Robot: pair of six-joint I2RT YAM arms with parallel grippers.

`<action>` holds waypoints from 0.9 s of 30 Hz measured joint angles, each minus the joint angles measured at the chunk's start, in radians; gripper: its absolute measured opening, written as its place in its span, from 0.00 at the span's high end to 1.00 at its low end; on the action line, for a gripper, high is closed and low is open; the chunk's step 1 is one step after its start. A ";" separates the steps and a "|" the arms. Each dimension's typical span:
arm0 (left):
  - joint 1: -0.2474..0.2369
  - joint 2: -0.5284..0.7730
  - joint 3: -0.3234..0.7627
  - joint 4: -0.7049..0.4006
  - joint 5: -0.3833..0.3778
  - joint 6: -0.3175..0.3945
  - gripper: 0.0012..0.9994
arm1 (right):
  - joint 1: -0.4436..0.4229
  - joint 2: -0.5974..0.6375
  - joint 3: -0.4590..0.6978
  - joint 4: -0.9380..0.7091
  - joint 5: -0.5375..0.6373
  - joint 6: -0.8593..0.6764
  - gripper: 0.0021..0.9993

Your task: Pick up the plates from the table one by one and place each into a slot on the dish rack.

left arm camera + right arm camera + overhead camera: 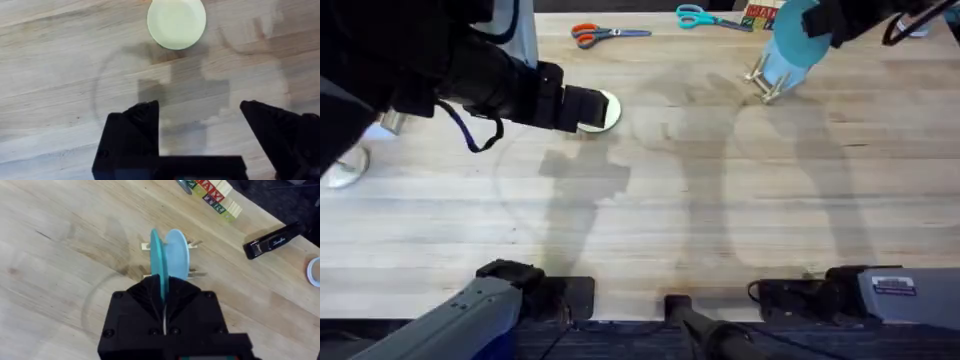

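Note:
A pale cream-yellow plate (607, 110) (176, 22) lies flat on the wooden table (670, 200). My left gripper (582, 110) (200, 125) hovers open just short of it, with nothing between its fingers. At the far right, my right gripper (828, 30) (162, 292) is shut on the rim of a teal-blue plate (798, 42) (158, 262), held on edge over the dish rack (767, 82) (194, 244). A lighter blue plate (178, 257) stands upright in the rack right beside the teal one.
Orange-handled scissors (595, 33) and teal-handled scissors (705, 17) lie along the far edge, with lettered wooden blocks (760, 14) (215, 194) behind the rack. A black stapler (272, 242) lies past the rack. The arm bases fill the near edge.

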 joint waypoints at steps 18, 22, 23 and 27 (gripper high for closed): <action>0.000 0.000 0.000 -0.003 0.000 0.000 0.01 | -0.019 0.076 0.000 0.066 0.000 -0.011 0.97; 0.000 0.000 0.000 -0.003 0.000 0.000 0.01 | -0.028 0.076 0.000 0.082 0.000 -0.015 0.97; 0.000 0.000 0.000 -0.003 0.000 0.000 0.01 | -0.030 0.076 0.000 0.088 0.000 -0.019 0.97; 0.000 0.000 0.000 -0.003 0.000 0.000 0.01 | -0.034 0.076 0.000 0.091 0.000 -0.035 0.97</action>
